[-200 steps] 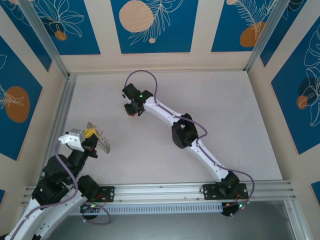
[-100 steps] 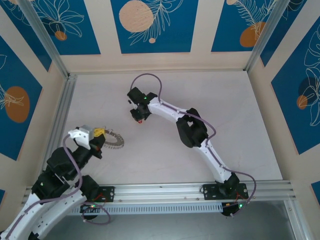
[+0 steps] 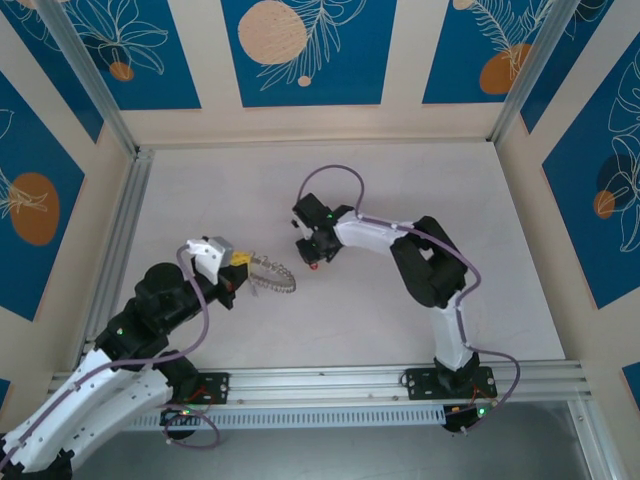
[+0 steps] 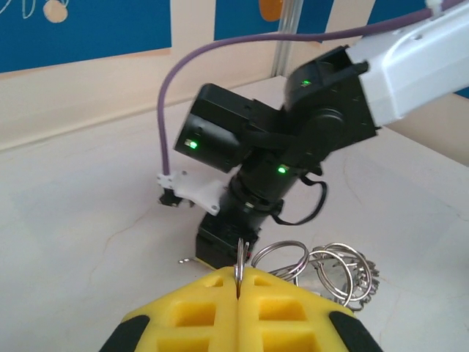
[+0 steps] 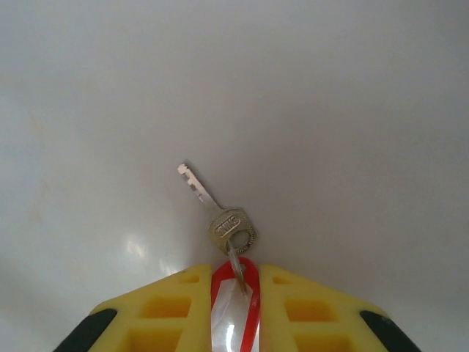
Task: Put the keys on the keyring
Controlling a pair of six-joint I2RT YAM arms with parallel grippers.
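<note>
My left gripper (image 4: 239, 279) pinches shut on the wire-looped keyring (image 4: 327, 270); my right gripper (image 5: 234, 277) clamps the red-tagged keys (image 5: 233, 233) over a smooth, open table (image 5: 330, 110).

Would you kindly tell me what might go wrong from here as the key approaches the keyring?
1. The right jaws grip only the red key tag. The silver key dangles loose from it, so it may swing and miss the keyring.
2. The left jaws pinch the keyring by its thin edge, so a push could twist it or slip it free.
3. The right arm's wrist sits close to the left jaws, so they may bump.
</note>
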